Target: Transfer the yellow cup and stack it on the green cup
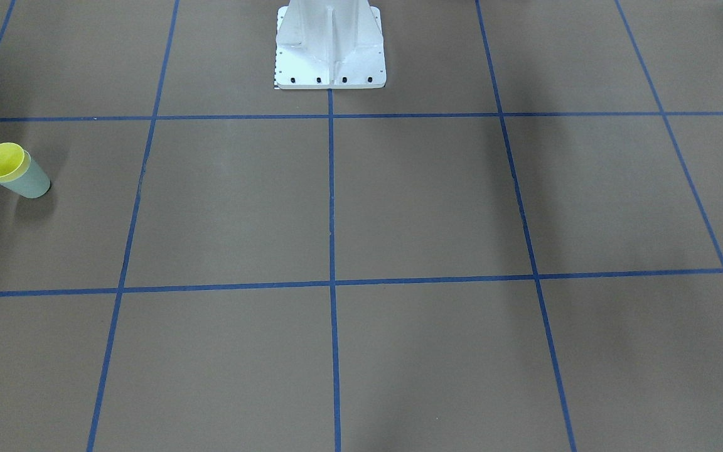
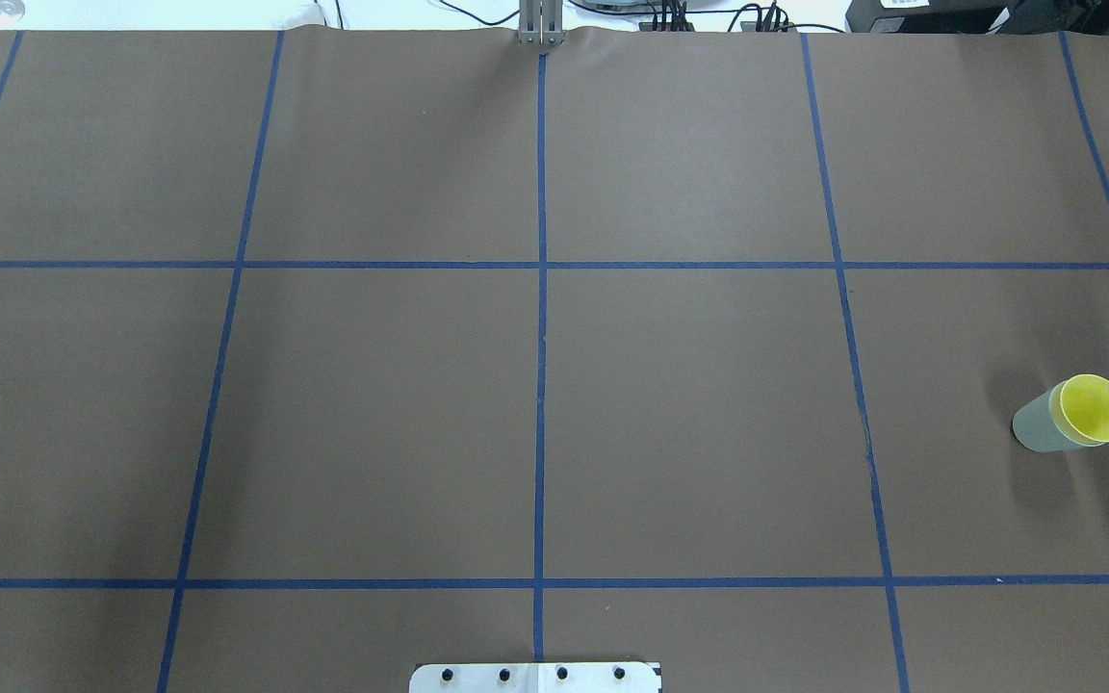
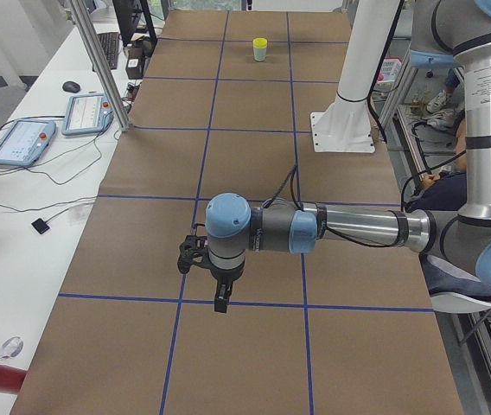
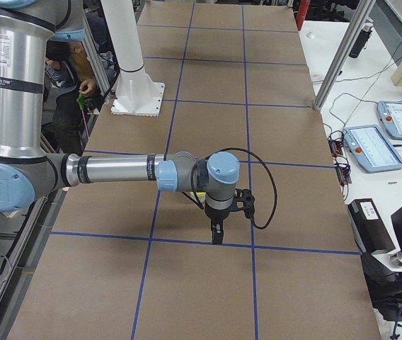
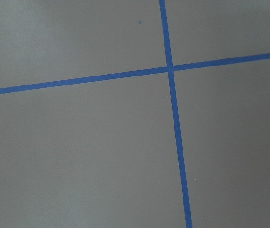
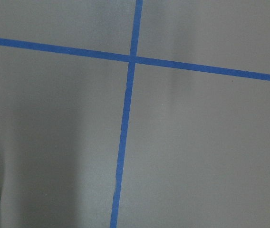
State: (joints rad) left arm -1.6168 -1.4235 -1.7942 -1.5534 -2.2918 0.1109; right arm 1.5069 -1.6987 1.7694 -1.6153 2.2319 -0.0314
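sitting nested inside the green cup point(image 2: 1034, 430), the yellow cup point(image 2: 1096, 408) shows only its bright rim and inner wall. the pair stands upright on the brown paper-covered table point(image 1: 424, 201), far out to the robot's right of the white pedestal base point(image 1: 330, 50) and a little forward of it. the left gripper point(image 3: 220, 303) hangs pointing down above the blue tape grid point(image 1: 331, 188), out on the pedestal's left side; i cannot tell how far open it is, but it holds nothing. the right gripper point(image 4: 216, 237) hangs pointing down on the pedestal's right side, and its opening cannot be judged either.
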